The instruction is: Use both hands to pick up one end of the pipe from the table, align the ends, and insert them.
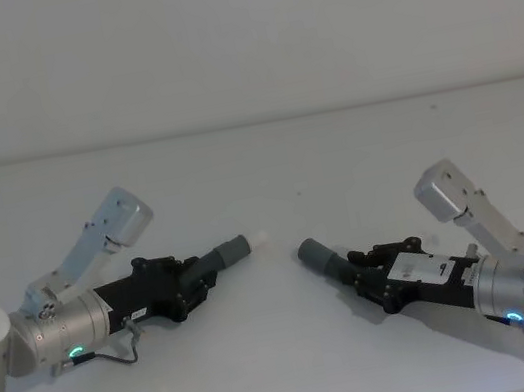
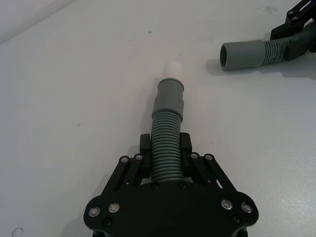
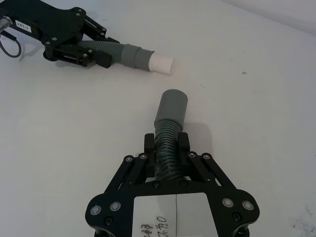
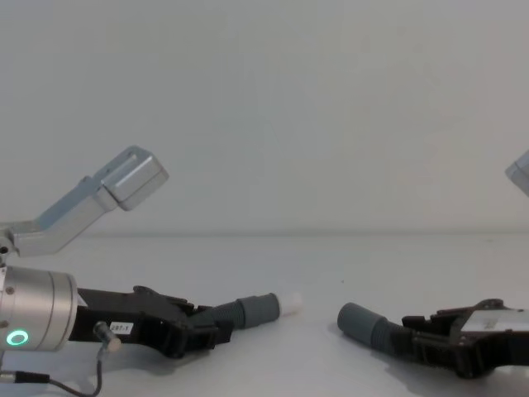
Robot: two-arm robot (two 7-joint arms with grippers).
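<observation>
The left gripper [image 1: 198, 274] clamps the white-tipped hose [image 1: 230, 253] and the right gripper [image 1: 364, 274] clamps the open-cuffed hose [image 1: 322, 257], low at mid-bench [image 1: 257, 166], ends apart. The ribbing is probably light and floppy, so holds just behind the stiff cuffs suit.

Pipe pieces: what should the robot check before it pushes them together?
1. Left claw shut on the white-tipped piece: ok.
2. Right claw shut on the open-cuffed piece: ok.
3. White tip facing straight into the open cuff: not ok, they point at an angle to each other.
4. Room between the ends to re-aim: ok.
5. Both ends lifted off the table: cannot tell.
</observation>
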